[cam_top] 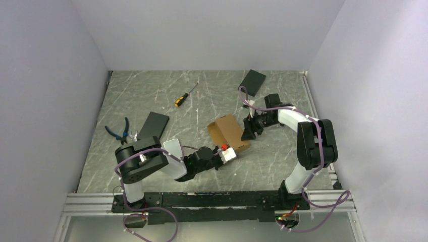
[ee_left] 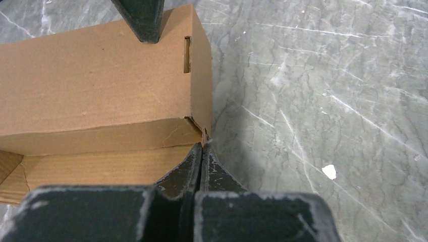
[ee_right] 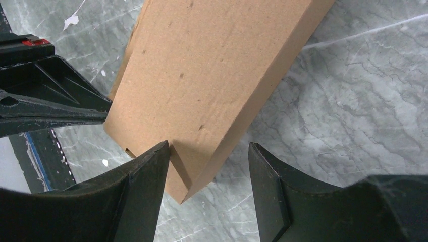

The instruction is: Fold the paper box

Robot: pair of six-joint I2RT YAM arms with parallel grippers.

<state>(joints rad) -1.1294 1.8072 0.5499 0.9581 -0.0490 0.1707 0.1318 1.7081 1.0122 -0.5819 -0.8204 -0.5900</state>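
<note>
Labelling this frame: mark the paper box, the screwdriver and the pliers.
paper box (cam_top: 228,132), top external view, upper panel
screwdriver (cam_top: 179,101), top external view, yellow handle
pliers (cam_top: 122,134), top external view, where blue handles meet

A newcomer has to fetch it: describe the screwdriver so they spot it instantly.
On the grey marbled table, look at the far half, left of the middle, beyond the paper box. There lies the screwdriver. Its yellow-and-black handle and thin metal shaft set it apart from the blue-handled pliers and the flat black slab closer to the arms.

The paper box (cam_top: 229,132) is plain tan-brown, the table (cam_top: 282,161) grey marble with white veins.
</note>
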